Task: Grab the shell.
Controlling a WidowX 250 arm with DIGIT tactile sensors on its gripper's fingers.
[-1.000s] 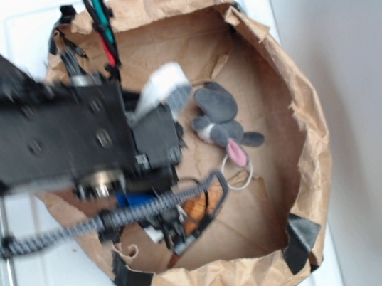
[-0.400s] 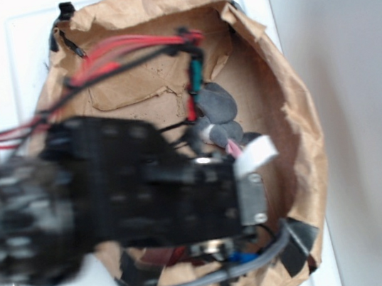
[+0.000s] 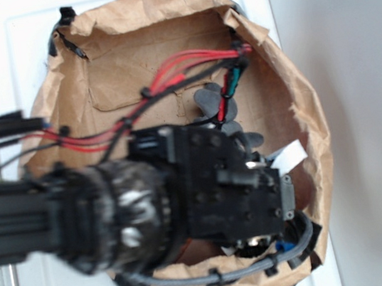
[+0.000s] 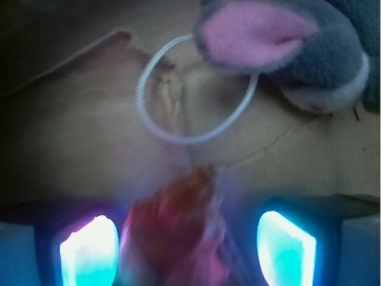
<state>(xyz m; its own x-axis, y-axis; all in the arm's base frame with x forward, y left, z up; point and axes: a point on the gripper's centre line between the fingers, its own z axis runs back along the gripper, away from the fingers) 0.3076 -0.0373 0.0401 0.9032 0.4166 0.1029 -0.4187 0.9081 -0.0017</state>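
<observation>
Jaws spread wide either side of the shell [image 4: 178,232], near the plush bunny [image 4: 297,47].

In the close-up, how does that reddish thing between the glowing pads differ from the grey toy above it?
The shell is orange-red and blurred; the plush bunny is grey with a pink ear and sharper. The shell sits between the end effector's fingers; the bunny lies beyond them, untouched. Both rest on brown paper.

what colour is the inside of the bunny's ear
Pink, edged in grey plush. The bunny's ear shows best in the wrist view, lying over the white loop.
</observation>
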